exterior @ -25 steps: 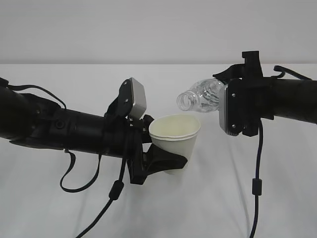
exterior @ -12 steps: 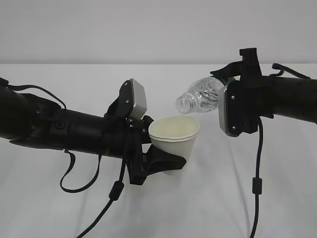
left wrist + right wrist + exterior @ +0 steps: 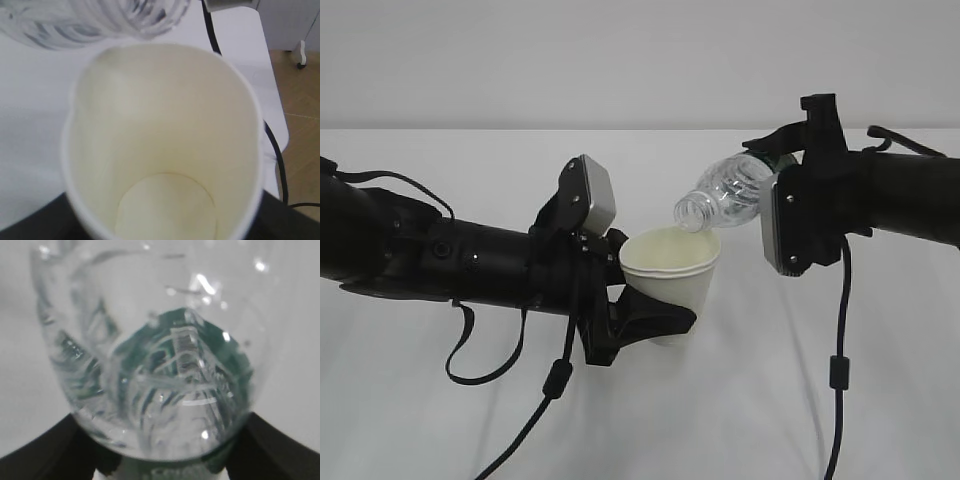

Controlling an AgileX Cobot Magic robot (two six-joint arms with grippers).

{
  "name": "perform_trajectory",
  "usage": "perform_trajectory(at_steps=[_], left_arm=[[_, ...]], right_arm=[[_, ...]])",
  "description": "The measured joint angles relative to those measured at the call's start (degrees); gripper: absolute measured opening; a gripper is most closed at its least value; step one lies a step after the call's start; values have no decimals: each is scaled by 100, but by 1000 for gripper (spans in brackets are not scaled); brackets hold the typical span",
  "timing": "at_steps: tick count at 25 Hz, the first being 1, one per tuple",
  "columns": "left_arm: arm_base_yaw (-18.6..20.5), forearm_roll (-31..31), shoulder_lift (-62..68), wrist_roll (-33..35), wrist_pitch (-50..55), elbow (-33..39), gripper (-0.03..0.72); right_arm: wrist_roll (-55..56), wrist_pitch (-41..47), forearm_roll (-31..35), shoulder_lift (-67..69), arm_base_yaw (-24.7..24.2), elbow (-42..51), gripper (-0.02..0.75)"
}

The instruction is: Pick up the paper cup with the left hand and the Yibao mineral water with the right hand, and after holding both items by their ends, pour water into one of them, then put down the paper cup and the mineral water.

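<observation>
The Yibao mineral water (image 3: 728, 191), gripped in the right claw (image 3: 772, 190), has tipped lower, mouth now over the far rim of the paper cup (image 3: 672, 282) clamped in the left claw (image 3: 638, 318) above the tabletop (image 3: 740, 400); pouring looks underway.

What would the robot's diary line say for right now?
stage: pouring pose | left pincer: holds paper cup upright | right pincer: holds Yibao mineral water tilted, mouth over cup rim | water: none visible
</observation>
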Motion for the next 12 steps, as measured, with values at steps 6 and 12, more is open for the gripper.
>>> perform_trajectory(at_steps=[6, 12], left_arm=[[0, 0, 0, 0, 0, 0, 431], [0, 0, 0, -2, 0, 0, 431]], right_arm=[[-69, 10, 0, 0, 0, -181, 510], [-207, 57, -14, 0, 0, -181, 510]])
